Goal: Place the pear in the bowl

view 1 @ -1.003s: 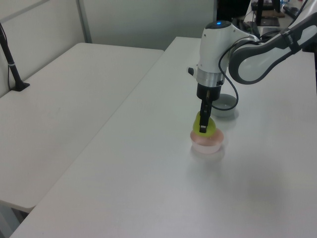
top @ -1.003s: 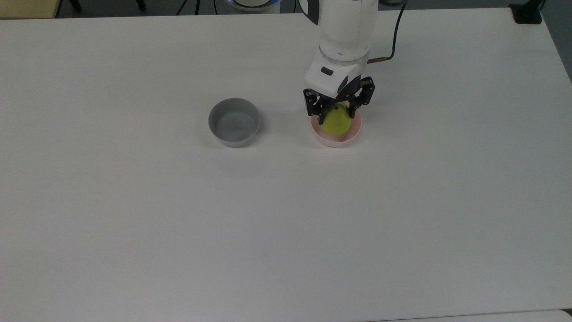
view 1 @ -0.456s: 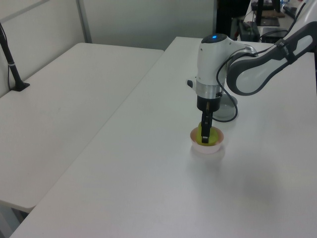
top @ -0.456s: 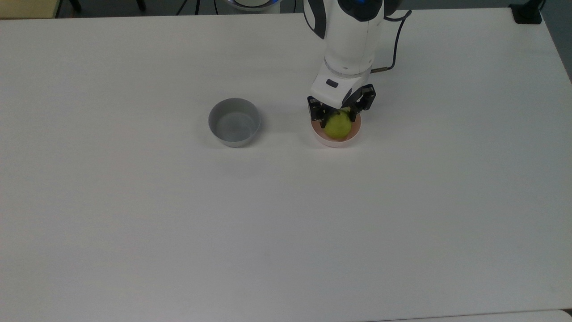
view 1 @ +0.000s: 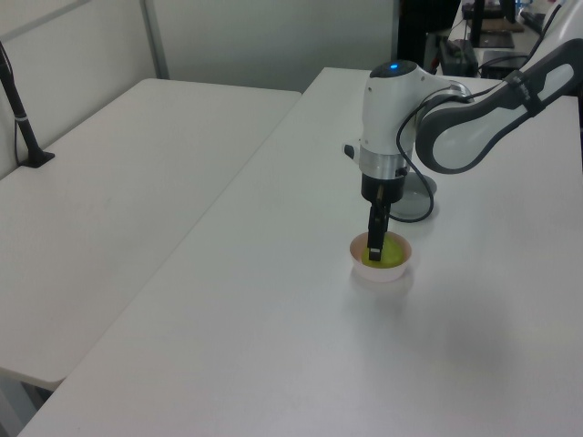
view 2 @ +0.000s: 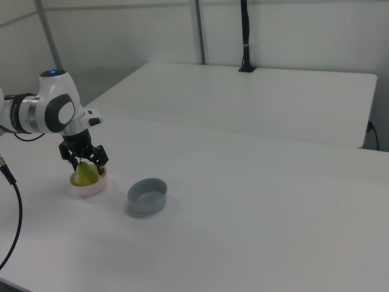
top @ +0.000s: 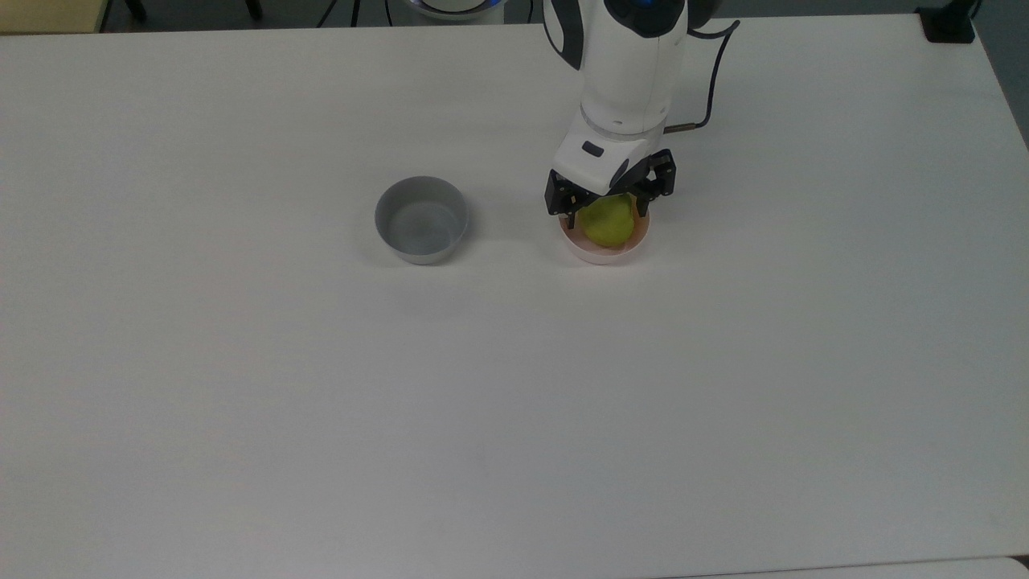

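Grey bowl point(top: 421, 219) upright on white table point(top: 321, 386), second white table point(view 2: 255, 97) behind, black post point(view 2: 245, 36)

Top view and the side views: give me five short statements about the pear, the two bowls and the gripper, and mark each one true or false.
1. The pear sits inside the pink bowl. True.
2. The grey bowl holds a second fruit. False: nothing lies in it.
3. In the top view the grey bowl lies to the right of the pink bowl. False: it lies to the left.
4. The gripper is right over the pear, its fingers spread on either side of it. True.
5. The two bowls touch each other. False: bare table shows between them.
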You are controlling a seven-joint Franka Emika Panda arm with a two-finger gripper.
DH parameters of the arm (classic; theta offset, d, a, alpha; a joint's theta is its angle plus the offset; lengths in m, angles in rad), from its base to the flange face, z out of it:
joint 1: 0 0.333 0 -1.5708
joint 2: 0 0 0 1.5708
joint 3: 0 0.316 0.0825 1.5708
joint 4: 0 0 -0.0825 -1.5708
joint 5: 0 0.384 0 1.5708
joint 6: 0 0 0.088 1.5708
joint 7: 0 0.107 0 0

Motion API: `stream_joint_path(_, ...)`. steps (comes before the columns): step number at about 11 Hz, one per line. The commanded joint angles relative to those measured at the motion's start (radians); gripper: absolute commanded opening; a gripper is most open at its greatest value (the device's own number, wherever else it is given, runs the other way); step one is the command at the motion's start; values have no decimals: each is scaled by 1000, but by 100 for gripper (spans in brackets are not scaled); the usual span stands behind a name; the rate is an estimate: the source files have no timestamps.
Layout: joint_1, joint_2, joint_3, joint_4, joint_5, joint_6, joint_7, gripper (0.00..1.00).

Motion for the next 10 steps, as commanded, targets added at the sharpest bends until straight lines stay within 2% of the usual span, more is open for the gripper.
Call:
stream_joint_path(1, -4, -47, -4, -4, -19, -17, 36, 100)
stream_joint_path(3, -21, -88, -4, 25, -20, -112, 31, 100)
stream_joint_path(5, -47, -133, -4, 39, -81, -181, 29, 100)
stream_joint_path(10, -156, -238, -2, 119, -88, -452, 26, 100)
